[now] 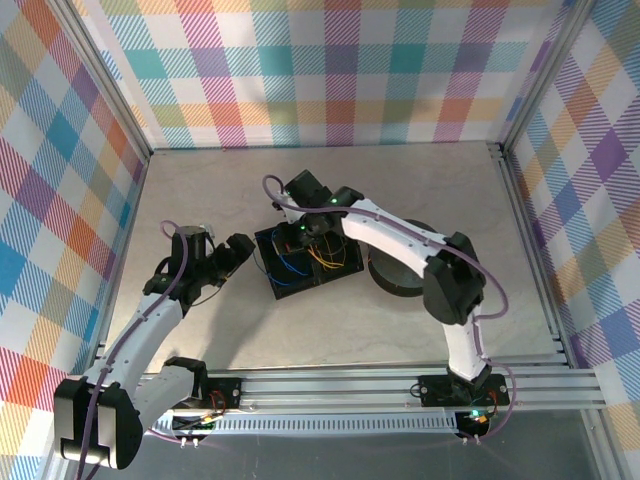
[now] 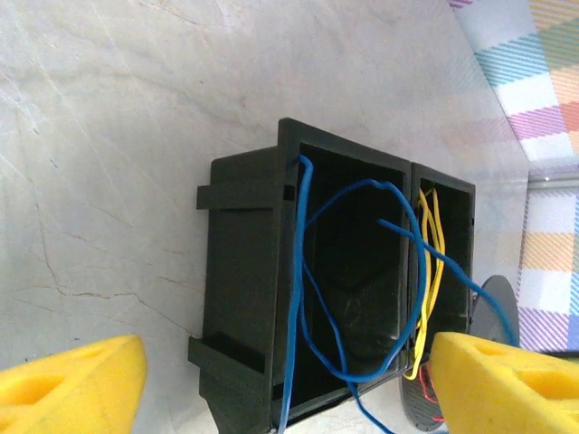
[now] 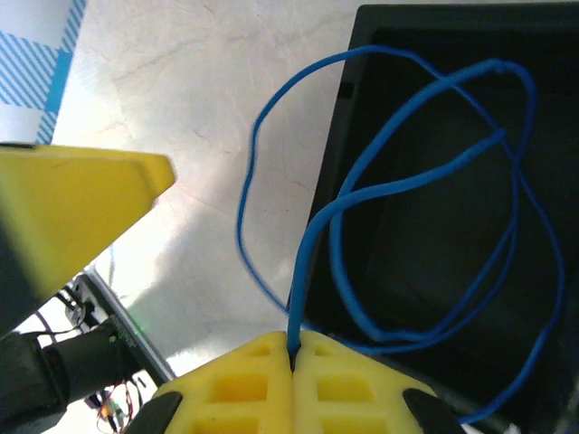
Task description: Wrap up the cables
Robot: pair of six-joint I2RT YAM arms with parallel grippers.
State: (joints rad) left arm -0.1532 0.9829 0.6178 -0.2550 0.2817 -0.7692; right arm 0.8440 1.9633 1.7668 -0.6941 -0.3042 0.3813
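A blue cable [image 3: 312, 235] loops out of an open black box [image 3: 425, 226] and over its wall onto the table. My right gripper [image 3: 294, 351] is shut on one strand of it, just outside the box's edge. From above, the right gripper [image 1: 300, 235] sits over the box's [image 1: 272, 285] left part. My left gripper [image 2: 289, 398] stands open, its yellow fingers [image 2: 72, 384] wide apart, nothing held. The blue cable [image 2: 298, 271] hangs in the near compartment; yellow cables [image 2: 427, 271] lie in the far one. The left gripper [image 1: 240, 255] is just left of the box.
A dark round disc [image 1: 395, 275] lies right of the box, under the right arm; its grey edge [image 2: 498, 307] shows beyond the box. A thin red wire [image 2: 425, 393] lies beside it. Checked walls close in the marble table [image 1: 200, 200] on three sides.
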